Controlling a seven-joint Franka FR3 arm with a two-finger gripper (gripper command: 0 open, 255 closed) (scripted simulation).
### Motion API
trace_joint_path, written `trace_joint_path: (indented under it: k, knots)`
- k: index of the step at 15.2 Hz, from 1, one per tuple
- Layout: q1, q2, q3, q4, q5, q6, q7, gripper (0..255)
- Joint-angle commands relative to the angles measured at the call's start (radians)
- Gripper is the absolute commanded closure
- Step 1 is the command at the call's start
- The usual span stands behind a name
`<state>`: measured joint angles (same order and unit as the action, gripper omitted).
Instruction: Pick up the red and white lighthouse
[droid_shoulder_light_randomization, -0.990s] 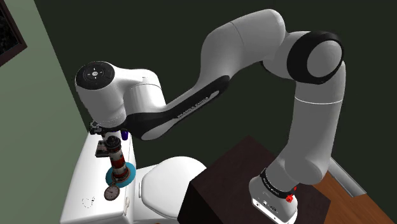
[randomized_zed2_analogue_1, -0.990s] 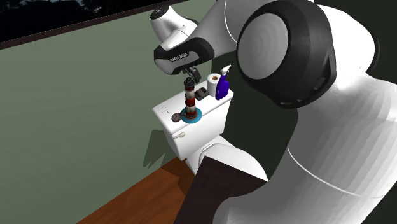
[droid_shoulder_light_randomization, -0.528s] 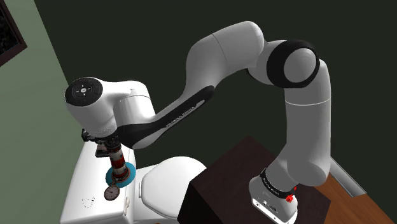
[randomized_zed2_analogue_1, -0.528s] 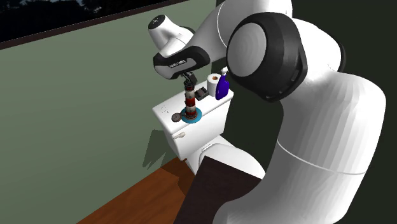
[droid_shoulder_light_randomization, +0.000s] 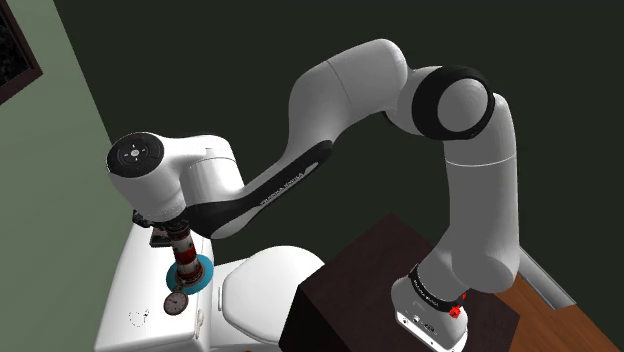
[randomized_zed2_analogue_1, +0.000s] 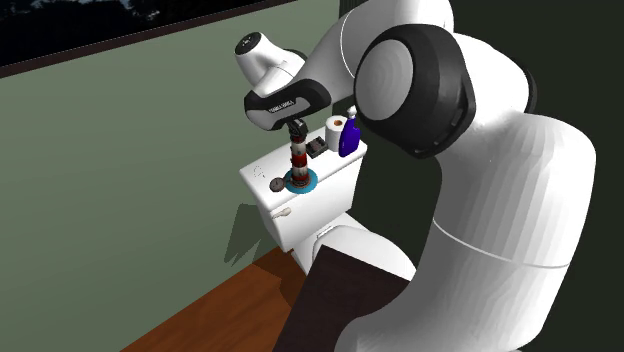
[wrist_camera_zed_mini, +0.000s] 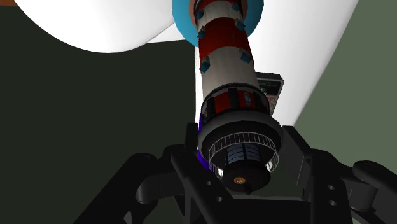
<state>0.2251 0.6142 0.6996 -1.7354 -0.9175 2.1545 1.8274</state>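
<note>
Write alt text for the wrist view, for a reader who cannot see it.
A red and white lighthouse model is seen from its top end, with its dark caged lantern top sitting inside the black tool. The tower runs away to a blue base on a white surface, with a green wall to one side.

Shoulder view: beside the stand (droid_shoulder_light_randomization: 340, 290), looking down-left at the toilet tank (droid_shoulder_light_randomization: 125, 290). Second exterior view: close behind the arm (randomized_zed2_analogue_1: 470, 150), at its elbow, facing the same tank. Wrist view: close, looking down along the lighthouse (wrist_camera_zed_mini: 224, 70)
</note>
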Motion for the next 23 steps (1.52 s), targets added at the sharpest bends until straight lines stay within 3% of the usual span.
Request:
trace_joint_path:
  k: [1,6,23]
  knots:
    - [0.0,0.0,0.0,-0.001,0.0,0.0,0.0,255]
    - [0.0,0.0,0.0,-0.002,0.0,0.001,0.0,255]
    - [-0.04,-0.105,0.067,0.043,0.11,-0.107,-0.101,255]
